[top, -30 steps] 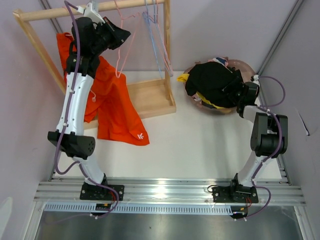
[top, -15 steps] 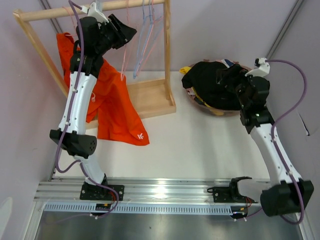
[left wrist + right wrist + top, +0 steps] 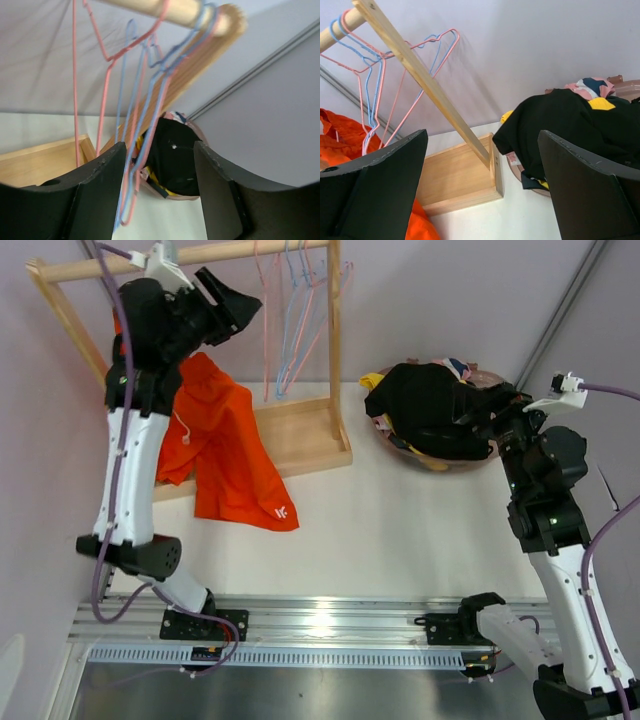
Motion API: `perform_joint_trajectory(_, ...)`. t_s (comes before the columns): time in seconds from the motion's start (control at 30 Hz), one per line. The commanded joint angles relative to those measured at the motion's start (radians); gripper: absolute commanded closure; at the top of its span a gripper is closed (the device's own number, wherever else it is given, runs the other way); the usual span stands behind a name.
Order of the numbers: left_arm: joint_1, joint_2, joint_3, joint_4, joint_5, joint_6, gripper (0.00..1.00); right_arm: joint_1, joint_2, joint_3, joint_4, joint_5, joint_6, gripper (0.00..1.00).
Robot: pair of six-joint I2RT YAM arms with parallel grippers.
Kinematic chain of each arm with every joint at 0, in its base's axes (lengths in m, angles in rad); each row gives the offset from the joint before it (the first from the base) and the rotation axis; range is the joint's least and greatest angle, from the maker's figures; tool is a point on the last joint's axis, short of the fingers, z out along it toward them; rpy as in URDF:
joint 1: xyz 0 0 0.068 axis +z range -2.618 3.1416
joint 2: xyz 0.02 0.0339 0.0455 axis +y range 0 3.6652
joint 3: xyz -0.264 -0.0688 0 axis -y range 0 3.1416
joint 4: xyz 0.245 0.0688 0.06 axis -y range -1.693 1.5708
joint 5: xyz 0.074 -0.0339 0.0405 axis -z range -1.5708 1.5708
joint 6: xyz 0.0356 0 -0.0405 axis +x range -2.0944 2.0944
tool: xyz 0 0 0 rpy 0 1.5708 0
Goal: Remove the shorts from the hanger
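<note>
Wooden rack (image 3: 337,360) carries your one remaining job: orange shorts (image 3: 235,455) draped down its left side. Black shorts (image 3: 425,405) top the basket (image 3: 425,460), likely the drop spot. Hangers (image 3: 285,340) dangle bare. Your left gripper (image 3: 160,170) gapes empty beside them; right gripper (image 3: 480,145) stands wide, empty, near the basket.

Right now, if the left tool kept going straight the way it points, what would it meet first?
Most likely the empty wire hangers, hanging right ahead of the open left tool. The black shorts in the basket sit farther along that line, though depth is hard to judge.
</note>
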Motion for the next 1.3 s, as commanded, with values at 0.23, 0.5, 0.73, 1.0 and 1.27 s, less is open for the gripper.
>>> perform_joint_trajectory(0.23,0.015,-0.33,-0.105,-0.148,-0.242,0.171,0.36,0.042,-0.062,0.027,-0.072,0.017,-0.013,0.01)
perform_joint_trajectory(0.5,0.121,-0.36,-0.274,-0.153,-0.372,0.185,0.36,0.052,-0.093,0.023,-0.124,0.021,-0.022,0.01)
perform_joint_trajectory(0.73,0.188,-0.275,-0.282,-0.085,-0.314,0.189,0.36,0.054,-0.105,-0.006,-0.134,0.029,-0.034,0.01)
perform_joint_trajectory(1.0,0.239,-0.143,-0.219,-0.047,-0.254,0.192,0.37,0.052,-0.104,-0.034,-0.127,0.031,-0.034,0.01)
perform_joint_trajectory(1.27,0.256,-0.057,-0.19,0.01,-0.206,0.169,0.45,0.052,-0.088,-0.057,-0.111,0.021,-0.027,0.01)
